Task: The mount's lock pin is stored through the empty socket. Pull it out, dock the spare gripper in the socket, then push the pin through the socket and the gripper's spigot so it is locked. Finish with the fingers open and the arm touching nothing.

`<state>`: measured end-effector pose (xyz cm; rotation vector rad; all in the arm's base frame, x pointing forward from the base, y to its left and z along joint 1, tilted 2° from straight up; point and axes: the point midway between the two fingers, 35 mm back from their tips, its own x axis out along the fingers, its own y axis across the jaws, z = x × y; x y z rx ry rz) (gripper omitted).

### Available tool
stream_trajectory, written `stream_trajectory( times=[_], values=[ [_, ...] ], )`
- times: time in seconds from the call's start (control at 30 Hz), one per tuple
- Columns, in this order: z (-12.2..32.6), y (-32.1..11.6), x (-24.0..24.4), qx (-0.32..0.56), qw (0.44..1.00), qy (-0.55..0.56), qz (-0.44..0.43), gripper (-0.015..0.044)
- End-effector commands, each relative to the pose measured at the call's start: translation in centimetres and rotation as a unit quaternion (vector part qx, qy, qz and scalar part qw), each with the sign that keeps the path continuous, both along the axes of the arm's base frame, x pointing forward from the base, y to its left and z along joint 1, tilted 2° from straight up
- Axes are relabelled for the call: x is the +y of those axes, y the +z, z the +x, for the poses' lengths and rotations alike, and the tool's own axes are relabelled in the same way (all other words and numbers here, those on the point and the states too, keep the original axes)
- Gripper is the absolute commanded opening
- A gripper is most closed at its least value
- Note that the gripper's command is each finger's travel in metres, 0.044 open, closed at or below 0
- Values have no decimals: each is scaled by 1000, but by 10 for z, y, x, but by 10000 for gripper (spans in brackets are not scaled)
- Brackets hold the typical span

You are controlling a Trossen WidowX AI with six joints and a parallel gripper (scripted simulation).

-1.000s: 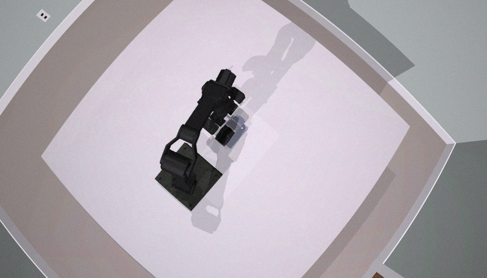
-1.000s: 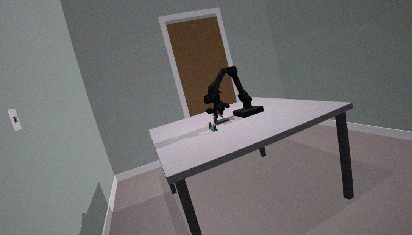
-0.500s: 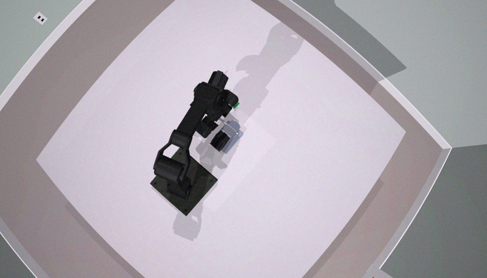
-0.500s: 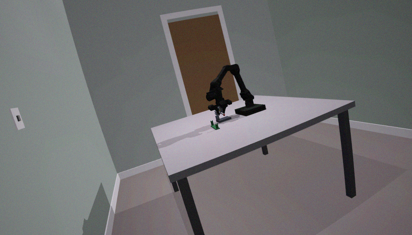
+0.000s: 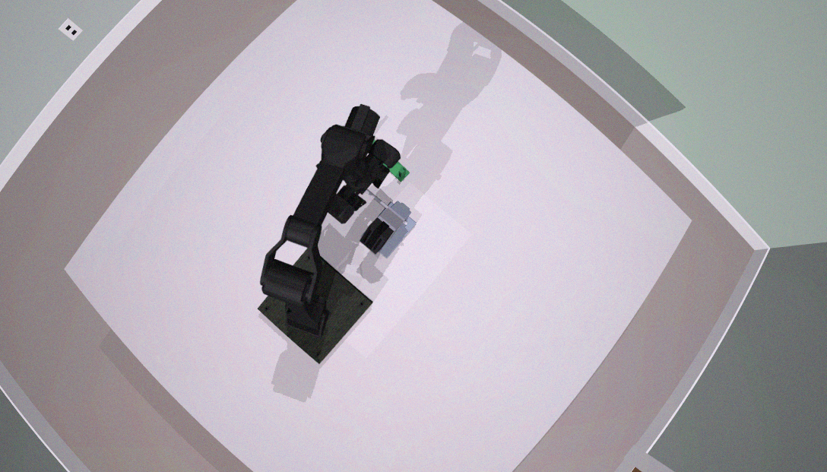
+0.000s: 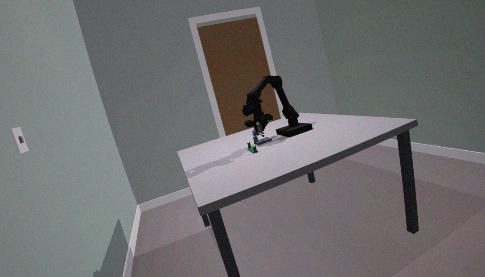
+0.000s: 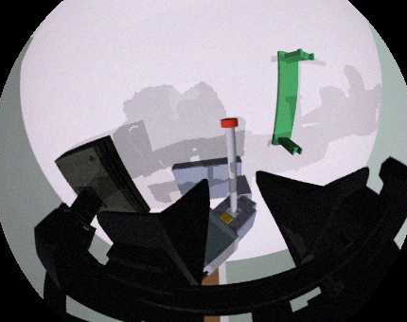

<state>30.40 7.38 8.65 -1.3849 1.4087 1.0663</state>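
Note:
The lock pin [image 5: 378, 197] [image 7: 231, 152], with its red head [image 6: 263, 136] [image 7: 229, 123], has its far end at the grey socket block [image 5: 393, 216] [image 7: 246, 209]. The pin's length on the red-head side stands out of the block. My gripper [image 7: 232, 180] is partly open around the pin shaft, with a gap on each side in the wrist view. The spare gripper's black body [image 5: 376, 235] is at the socket side of the blue-grey mount [image 5: 397, 241] [image 6: 263, 140] [image 7: 193, 184]. How deep the pin and the spigot sit inside the socket is hidden.
A green cradle [image 5: 399, 170] [image 6: 252, 150] [image 7: 288, 95] with upright end brackets stands empty on the table near the mount. My arm's dark base plate [image 5: 341, 315] [image 6: 294, 129] [image 7: 103, 175] is on the mount's other side. My arm hides part of the cradle in the top view.

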Motion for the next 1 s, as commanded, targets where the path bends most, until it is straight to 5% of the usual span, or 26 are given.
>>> stream_trajectory(
  times=[0.0, 0.57, 0.87, 0.97],
  values=[
    [0, 7, 6, 0, 1000, -1, 1, 200],
    [1, 39, 29, 0, 1000, 6, -2, 200],
    [1, 35, 25, -1, 1000, 7, -3, 436],
    [1, 35, 25, -1, 1000, 7, -3, 440]
  ],
)
